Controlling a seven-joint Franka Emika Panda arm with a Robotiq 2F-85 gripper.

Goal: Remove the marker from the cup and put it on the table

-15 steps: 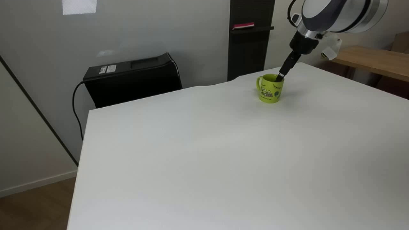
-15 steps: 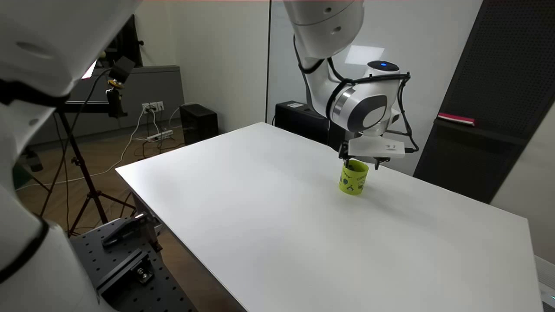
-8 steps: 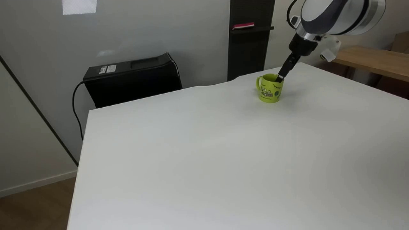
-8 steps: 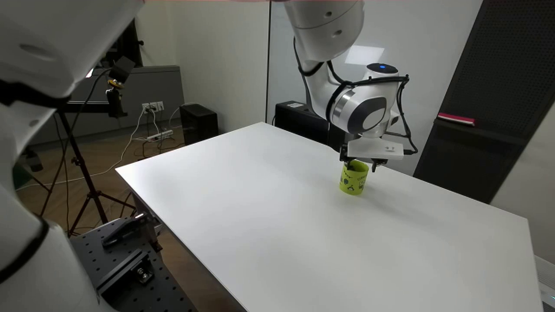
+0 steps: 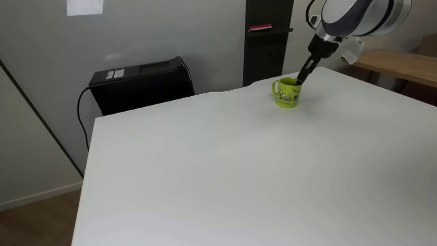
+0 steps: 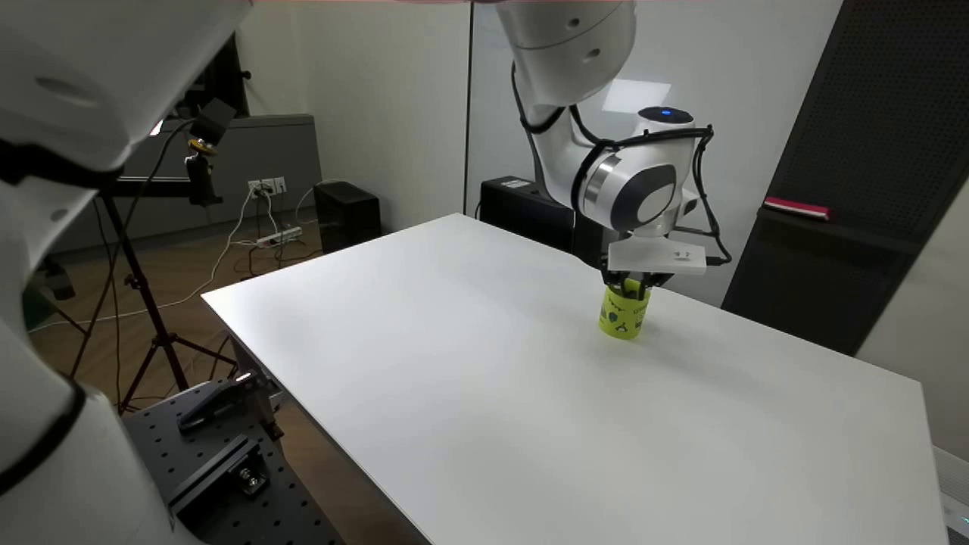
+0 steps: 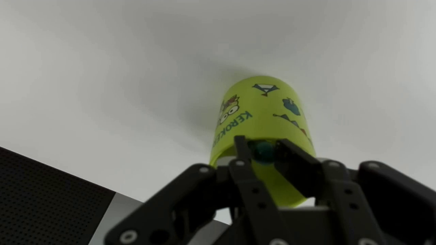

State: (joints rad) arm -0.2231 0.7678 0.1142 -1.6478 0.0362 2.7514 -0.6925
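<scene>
The lime-green cup (image 5: 287, 98) stands upright on the white table (image 5: 205, 164), its handle at the left in that exterior view. Printed figures and letters cover the cup's side (image 7: 264, 112) in the wrist view. At the cup's mouth, the round, dark teal end of the marker (image 7: 265, 153) shows; the rest of it is hidden by the cup and fingers. My gripper (image 7: 261, 149) reaches down at a slant into the cup, its fingertips drawn in on both sides of the marker. An exterior view shows the two fingers close together inside the rim (image 6: 634, 289).
The table's far edge runs just behind the cup. Beyond it stand a black box (image 5: 141, 89) and a dark perforated panel (image 5: 268, 51) with a red item (image 5: 260, 27) on its ledge. A light brown wooden table (image 5: 399, 65) is farther off; a tripod (image 6: 155, 318) stands at the side.
The gripper's fingers have drawn together from wide apart onto the marker. The cup has shifted slightly, to the right in an exterior view. The arm has moved only a little.
</scene>
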